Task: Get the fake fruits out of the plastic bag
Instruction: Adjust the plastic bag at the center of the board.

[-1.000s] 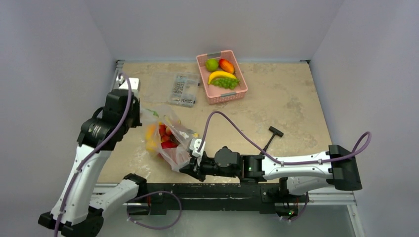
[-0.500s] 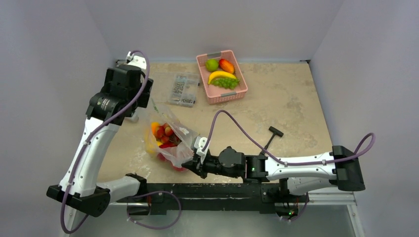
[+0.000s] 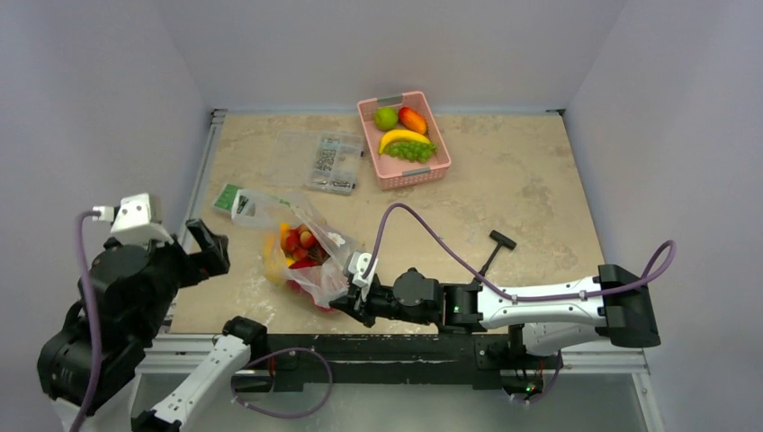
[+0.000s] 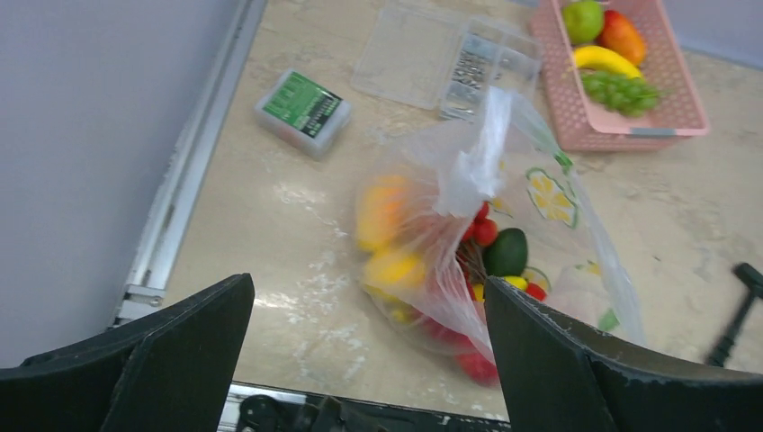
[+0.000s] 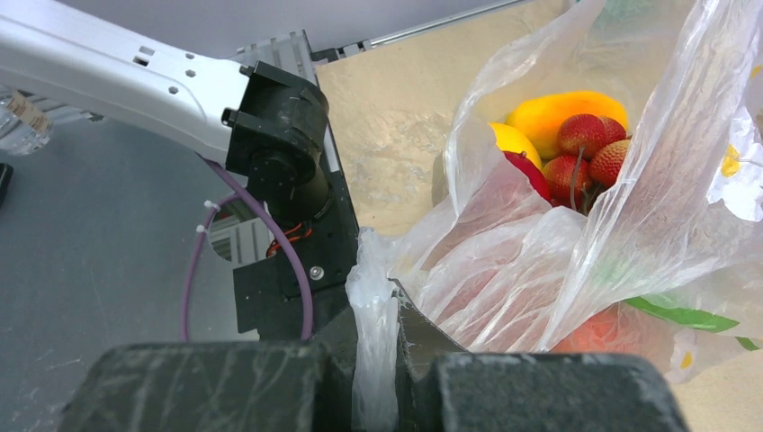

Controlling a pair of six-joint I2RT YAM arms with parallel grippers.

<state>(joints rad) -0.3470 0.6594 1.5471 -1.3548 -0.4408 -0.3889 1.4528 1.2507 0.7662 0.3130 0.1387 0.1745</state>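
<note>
Clamping the plastic bag [image 3: 317,270], the right pincer [image 5: 378,317] anchors it; the released left pincer [image 3: 205,252] should next reach the fake fruits [image 4: 490,245]

Inside plastic bag [image 3: 326,277], fake fruits [image 3: 298,241]

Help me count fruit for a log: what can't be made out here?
- Fruits: total count; bag folds hide the lower ones in every view.
- Case contents: too small in the top view, blurred in the left wrist view.
- Green box label: blurred, left wrist view.
- Right end effector fingertips: bunched bag film covers them, right wrist view.
</note>
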